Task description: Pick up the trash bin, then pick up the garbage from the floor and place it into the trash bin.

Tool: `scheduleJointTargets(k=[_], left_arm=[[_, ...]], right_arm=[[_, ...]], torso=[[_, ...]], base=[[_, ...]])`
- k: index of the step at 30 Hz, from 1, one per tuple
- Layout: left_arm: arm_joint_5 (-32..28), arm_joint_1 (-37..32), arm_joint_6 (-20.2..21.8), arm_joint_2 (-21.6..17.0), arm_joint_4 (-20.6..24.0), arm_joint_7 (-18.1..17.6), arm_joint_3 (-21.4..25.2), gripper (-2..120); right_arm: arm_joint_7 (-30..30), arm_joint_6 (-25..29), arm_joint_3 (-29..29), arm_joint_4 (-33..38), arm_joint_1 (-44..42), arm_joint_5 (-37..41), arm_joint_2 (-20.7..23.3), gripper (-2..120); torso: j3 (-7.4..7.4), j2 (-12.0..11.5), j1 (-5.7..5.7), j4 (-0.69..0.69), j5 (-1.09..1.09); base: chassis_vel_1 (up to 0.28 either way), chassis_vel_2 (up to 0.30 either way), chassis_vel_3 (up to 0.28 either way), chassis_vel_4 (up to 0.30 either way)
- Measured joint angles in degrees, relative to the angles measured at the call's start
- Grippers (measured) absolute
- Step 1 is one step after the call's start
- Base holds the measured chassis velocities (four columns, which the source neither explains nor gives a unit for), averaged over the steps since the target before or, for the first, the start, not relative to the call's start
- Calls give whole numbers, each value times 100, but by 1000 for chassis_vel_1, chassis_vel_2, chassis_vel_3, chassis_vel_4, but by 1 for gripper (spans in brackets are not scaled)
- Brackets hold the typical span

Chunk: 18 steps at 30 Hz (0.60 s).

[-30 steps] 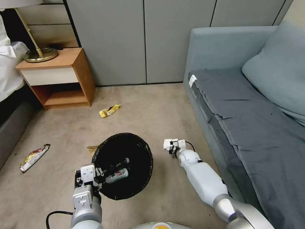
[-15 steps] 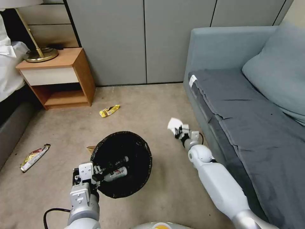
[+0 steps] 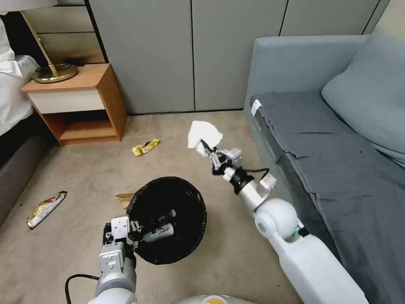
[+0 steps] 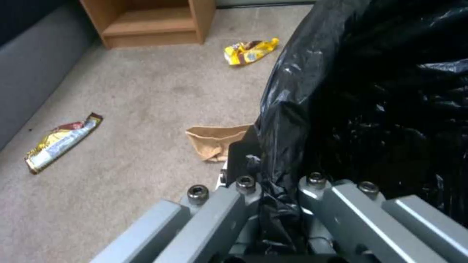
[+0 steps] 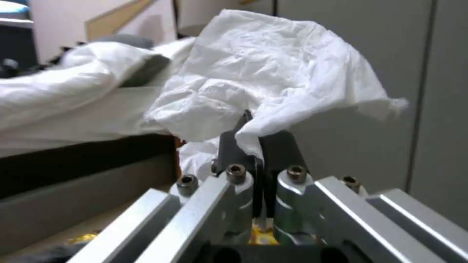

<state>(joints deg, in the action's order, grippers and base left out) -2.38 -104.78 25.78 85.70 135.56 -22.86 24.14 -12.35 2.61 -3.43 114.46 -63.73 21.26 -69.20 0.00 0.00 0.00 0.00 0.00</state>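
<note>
My left gripper [image 3: 130, 230] is shut on the near rim of the trash bin [image 3: 185, 194], a round bin with a black bag [image 4: 341, 109] over its edge, held tilted above the floor [image 3: 228, 253]. Bottles [image 3: 158, 232] lie inside it. My right gripper [image 3: 206, 147] is raised beyond the bin's far right side, shut on a crumpled white paper [image 3: 203, 133], which fans out above the fingers [image 5: 280, 146] in the right wrist view [image 5: 263, 76]. Other garbage lies on the carpet: a yellow wrapper [image 3: 145, 147], a brown paper bag [image 3: 123, 197] and a red-and-yellow wrapper [image 3: 44, 207].
A blue-grey sofa [image 3: 337, 139] runs along the right. A wooden nightstand [image 3: 76, 101] with a brass lamp base [image 3: 55, 74] stands at the back left, beside a bed [image 3: 12, 126]. Grey cabinet doors [image 3: 190, 50] close off the back.
My right gripper has lifted the white paper from near the floor beside the bin up and toward the far side, the arm stretching out. The bin and left gripper barely shifted.
</note>
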Motion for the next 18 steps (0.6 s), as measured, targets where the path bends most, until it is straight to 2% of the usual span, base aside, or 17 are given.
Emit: scheduleJointTargets(k=[9,18], left_arm=[[45,14,2,40,-48,11,-64,1],[86,30,-21,93,-80,19,-81,1]], right_arm=[[-197,279,447,655,-575,-542,192,0],[-382,502,947,481,-993,-1025,426,0]], torso=[[0,0,0,0,0],[0,0,0,0,0]], base=[[0,0,0,0],[0,0,0,0]])
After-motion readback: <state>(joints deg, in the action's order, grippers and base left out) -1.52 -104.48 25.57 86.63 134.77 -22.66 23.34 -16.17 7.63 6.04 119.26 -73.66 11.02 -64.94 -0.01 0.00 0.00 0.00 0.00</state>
